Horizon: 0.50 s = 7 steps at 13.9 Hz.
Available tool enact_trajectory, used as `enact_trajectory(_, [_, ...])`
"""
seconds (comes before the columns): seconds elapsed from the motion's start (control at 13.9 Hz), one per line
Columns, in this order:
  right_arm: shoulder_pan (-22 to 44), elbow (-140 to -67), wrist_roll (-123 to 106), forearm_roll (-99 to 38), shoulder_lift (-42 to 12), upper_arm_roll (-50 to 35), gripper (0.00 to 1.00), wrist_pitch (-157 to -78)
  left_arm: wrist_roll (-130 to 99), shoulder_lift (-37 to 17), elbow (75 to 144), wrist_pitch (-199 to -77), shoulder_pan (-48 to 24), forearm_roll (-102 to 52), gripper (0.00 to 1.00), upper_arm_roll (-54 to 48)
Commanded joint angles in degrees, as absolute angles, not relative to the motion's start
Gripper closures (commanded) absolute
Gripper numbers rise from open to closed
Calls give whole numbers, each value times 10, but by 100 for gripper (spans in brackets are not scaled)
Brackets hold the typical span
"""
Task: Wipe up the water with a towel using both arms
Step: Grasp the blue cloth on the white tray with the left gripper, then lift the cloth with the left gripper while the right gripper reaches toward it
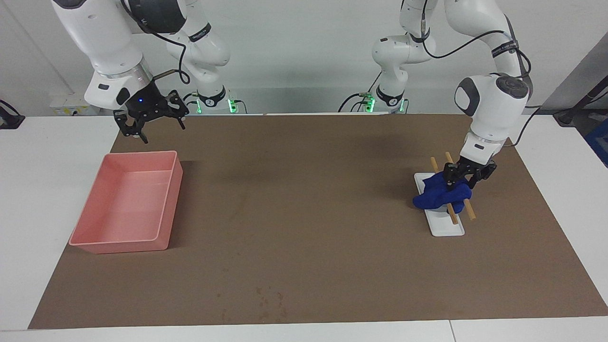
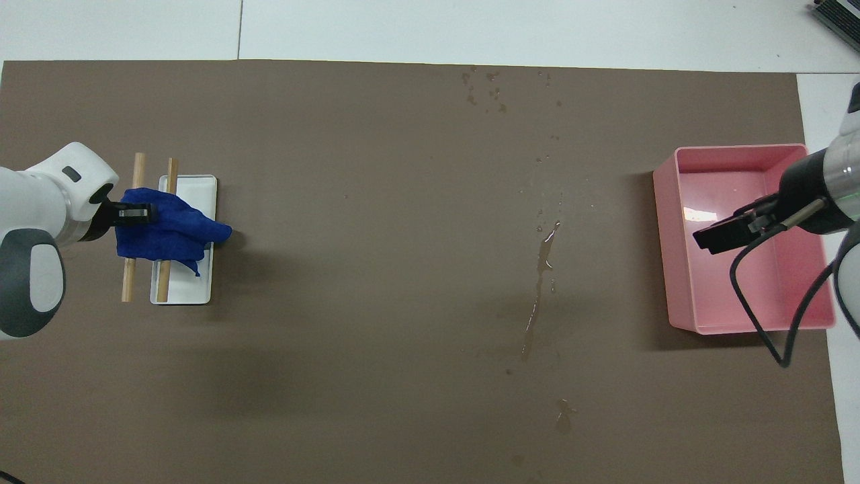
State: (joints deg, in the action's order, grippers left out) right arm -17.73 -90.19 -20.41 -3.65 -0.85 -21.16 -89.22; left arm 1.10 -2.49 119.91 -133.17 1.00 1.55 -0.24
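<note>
While the left gripper (image 1: pixel 462 179) closes on the towel (image 1: pixel 441 194), the right gripper (image 1: pixel 151 122) hangs spread wide above the pink tray (image 1: pixel 172 204).

Where the towel lies, at the left arm's end of the brown mat (image 1: pixel 304 228), it is draped over two wooden sticks (image 1: pixel 464 205) that rest across a small white dish (image 1: pixel 446 227); in the overhead view this is at about nine o'clock on the mat. The left gripper's fingers are at the cloth's edge toward the left arm's end, closing but not yet clenched. In the overhead view the right gripper covers the tray at about three o'clock, touching nothing. A streak of water (image 2: pixel 541 286) and scattered drops lie on the mat between dish and tray, nearer the tray.
</note>
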Motion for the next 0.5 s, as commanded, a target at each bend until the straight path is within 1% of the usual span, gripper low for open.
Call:
enact_trajectory(0.0, [-181, -909, -124, -59, -1, -213, 0, -895, -2, -11, 1213, -1339, 8, 32, 79, 1])
enact_trajectory(0.14, [-165, -911, -38, -59, -1, -213, 0, -909, -2, -11, 1210, -1336, 8, 32, 100, 1])
enact_trajectory(0.29, [-140, -923, 60, -65, 0, -214, 0, -949, -2, -15, 1199, -1326, 10, 32, 100, 2])
enact_trajectory(0.43, [-123, -933, 126, -86, 0, -214, 0, -987, -3, -18, 1171, -1299, 11, 32, 100, 1])
